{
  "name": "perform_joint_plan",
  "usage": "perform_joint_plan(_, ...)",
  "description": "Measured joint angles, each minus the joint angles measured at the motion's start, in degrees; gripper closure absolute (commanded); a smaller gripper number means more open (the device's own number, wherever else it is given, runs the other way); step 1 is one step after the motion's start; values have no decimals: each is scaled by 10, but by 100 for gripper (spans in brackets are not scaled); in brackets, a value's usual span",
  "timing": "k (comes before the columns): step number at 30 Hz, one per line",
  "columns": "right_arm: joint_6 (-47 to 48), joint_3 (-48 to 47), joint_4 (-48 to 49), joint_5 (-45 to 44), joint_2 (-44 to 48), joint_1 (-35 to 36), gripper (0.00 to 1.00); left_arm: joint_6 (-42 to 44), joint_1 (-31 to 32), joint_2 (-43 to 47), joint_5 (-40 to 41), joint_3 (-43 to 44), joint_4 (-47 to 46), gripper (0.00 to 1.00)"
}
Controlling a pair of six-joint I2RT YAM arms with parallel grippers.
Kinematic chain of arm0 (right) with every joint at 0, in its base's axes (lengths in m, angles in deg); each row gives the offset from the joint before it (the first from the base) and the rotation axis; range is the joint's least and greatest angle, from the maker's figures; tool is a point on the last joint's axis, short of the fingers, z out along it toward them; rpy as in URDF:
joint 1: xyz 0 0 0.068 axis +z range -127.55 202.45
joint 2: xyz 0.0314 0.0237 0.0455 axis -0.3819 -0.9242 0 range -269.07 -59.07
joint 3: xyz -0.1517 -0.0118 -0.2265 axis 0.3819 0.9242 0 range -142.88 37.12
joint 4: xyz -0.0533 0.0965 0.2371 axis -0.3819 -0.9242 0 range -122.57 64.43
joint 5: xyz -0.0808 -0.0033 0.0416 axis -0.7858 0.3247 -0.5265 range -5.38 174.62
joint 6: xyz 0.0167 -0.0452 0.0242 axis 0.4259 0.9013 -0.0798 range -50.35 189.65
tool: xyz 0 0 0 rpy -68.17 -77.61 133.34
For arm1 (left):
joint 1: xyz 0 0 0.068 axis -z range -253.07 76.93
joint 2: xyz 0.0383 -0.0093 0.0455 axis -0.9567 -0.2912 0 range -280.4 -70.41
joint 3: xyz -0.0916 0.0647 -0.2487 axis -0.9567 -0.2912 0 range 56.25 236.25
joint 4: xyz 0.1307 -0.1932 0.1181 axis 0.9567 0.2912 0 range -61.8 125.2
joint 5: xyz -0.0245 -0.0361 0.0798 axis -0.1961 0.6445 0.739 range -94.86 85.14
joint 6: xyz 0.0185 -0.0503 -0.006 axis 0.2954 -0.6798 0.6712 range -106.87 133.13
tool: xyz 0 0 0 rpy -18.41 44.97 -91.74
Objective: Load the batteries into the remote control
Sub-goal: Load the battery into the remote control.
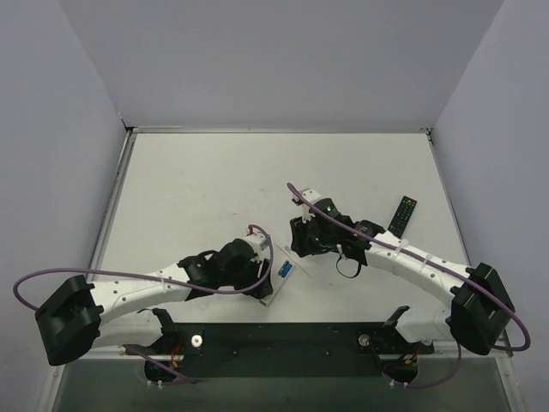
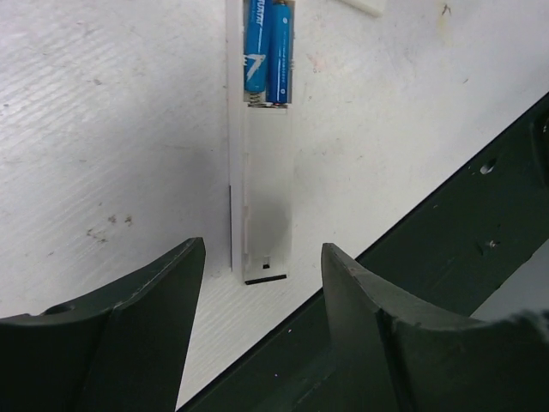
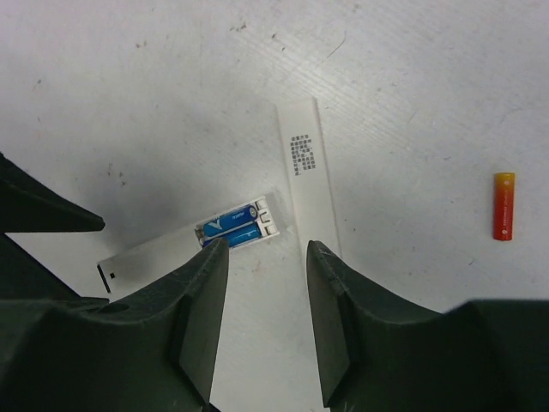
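Slim white bar-shaped remote control (image 2: 262, 206) lies flat on the white table (image 2: 103, 129). Its long axis runs straight away from the left gripper (image 2: 263, 249), dark-patched end nearest. Both that gripper and the right gripper (image 3: 266, 249) have their jaws spread and empty. Two small blue cylindrical batteries (image 2: 268, 51) sit side by side in the remote's far end.

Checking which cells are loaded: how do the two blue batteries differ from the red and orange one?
The two blue cylindrical batteries sit side by side in the slim white remote's open compartment; the red-orange battery lies alone on the table. The blue ones carry white markings; the other fades red to orange. All are small cylinders.
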Motion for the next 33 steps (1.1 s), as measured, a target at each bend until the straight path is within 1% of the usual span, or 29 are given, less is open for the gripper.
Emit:
perform_joint_plan(2, 18, -3, -4, 27, -13, -2, 70, 7, 10, -24, -2, 9, 0, 33)
perform_joint_plan(4, 32, -5, -4, 52, -29, -5, 73, 12, 17, -49, -4, 14, 0, 34)
perform_joint_plan(9, 51, -7, -2, 96, -66, -6, 75, 14, 21, -83, -1, 15, 3, 37)
perform_joint_plan(18, 56, -8, 25, 132, -122, -14, 78, 14, 22, -90, 5, 15, 2, 43)
perform_joint_plan(19, 54, -8, 28, 136, -125, -16, 80, 14, 22, -90, 5, 15, 2, 44)
perform_joint_plan(26, 41, -8, 64, 152, -139, -30, 83, 12, 22, -90, 5, 15, 1, 45)
perform_joint_plan(33, 38, -8, 72, 163, -161, -32, 87, 11, 22, -92, 3, 15, 0, 45)
